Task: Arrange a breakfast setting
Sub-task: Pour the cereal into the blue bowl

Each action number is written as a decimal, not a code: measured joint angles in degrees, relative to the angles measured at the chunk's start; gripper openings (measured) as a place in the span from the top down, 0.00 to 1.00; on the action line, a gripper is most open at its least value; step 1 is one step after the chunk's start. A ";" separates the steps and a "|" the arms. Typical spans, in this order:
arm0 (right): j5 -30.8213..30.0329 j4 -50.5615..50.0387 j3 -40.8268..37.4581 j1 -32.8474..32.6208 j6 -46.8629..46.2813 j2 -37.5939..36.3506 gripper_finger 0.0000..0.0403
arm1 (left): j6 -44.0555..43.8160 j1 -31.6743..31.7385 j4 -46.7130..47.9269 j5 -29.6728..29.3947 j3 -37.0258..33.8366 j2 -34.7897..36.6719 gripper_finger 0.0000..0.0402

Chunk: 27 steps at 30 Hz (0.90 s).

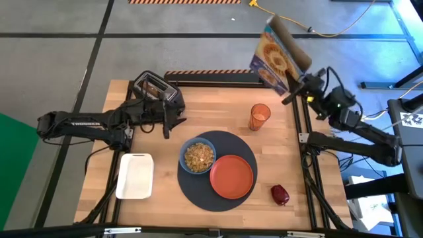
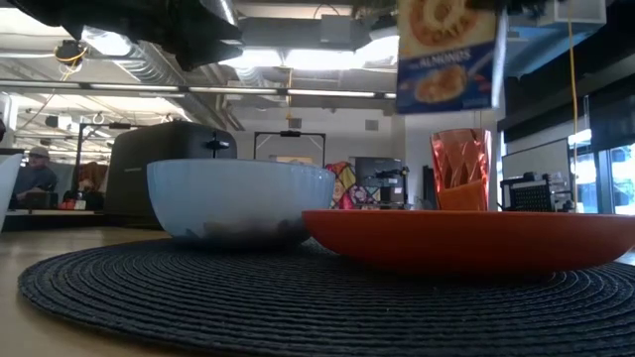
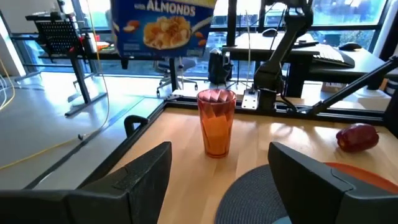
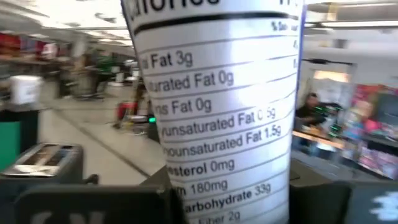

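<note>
A round dark-grey mat (image 1: 218, 192) lies on the table and carries a blue bowl (image 1: 198, 157) filled with cereal and an empty orange plate (image 1: 232, 176). A translucent orange cup (image 1: 259, 116) stands upright beyond the mat. A dark-red fruit (image 1: 279, 194) lies on the table right of the mat. My left gripper (image 1: 168, 125) is open and empty beside the toaster (image 1: 155, 86), and its wrist view faces the cup (image 3: 216, 121). My right gripper (image 1: 294, 92) is shut on a blue cereal box (image 1: 276, 56) high over the table's far right corner. No toast slice shows. My right gripper pinches the cereal box between its two fingers, one on each broad face, at the narrow side panel with the nutrition print (image 4: 217, 124). The fingers come roughly level from the table's right side. The box is lifted clear of the table and stands roughly upright (image 2: 446, 50).
A white rectangular tray (image 1: 135, 175) lies at the near left. The toaster stands at the far left. Bare wood shows between the toaster and the cup. People and desks show in the room beyond the table.
</note>
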<state>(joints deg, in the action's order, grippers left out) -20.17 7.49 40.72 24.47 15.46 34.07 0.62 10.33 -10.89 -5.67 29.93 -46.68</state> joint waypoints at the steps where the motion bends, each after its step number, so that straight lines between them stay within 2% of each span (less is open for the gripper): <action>1: -1.00 0.77 -2.42 -0.01 -0.48 -1.75 0.77 | 0.00 0.00 -0.13 -0.11 0.00 -0.28 0.35; 6: -4.10 4.79 -14.00 -0.02 -4.65 -9.10 0.77 | 0.02 0.00 -0.19 -1.19 0.00 -0.69 0.35; 11: -10.75 5.71 -22.31 -0.02 -7.66 -13.46 0.77 | 0.02 -0.02 -0.09 -1.74 -0.02 -0.91 0.35; 21: -19.47 5.91 -32.66 -0.04 -10.88 -14.92 0.77 | 0.02 -0.01 -0.07 -1.79 -0.02 -0.93 0.35; 27: -21.13 10.35 -37.46 0.03 -10.53 -14.94 0.77 | 0.01 -0.02 -0.06 -1.79 -0.02 -0.94 0.35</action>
<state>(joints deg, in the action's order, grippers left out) -41.30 17.84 3.26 24.50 4.93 19.14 0.63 10.31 -10.96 -7.46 29.91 -47.62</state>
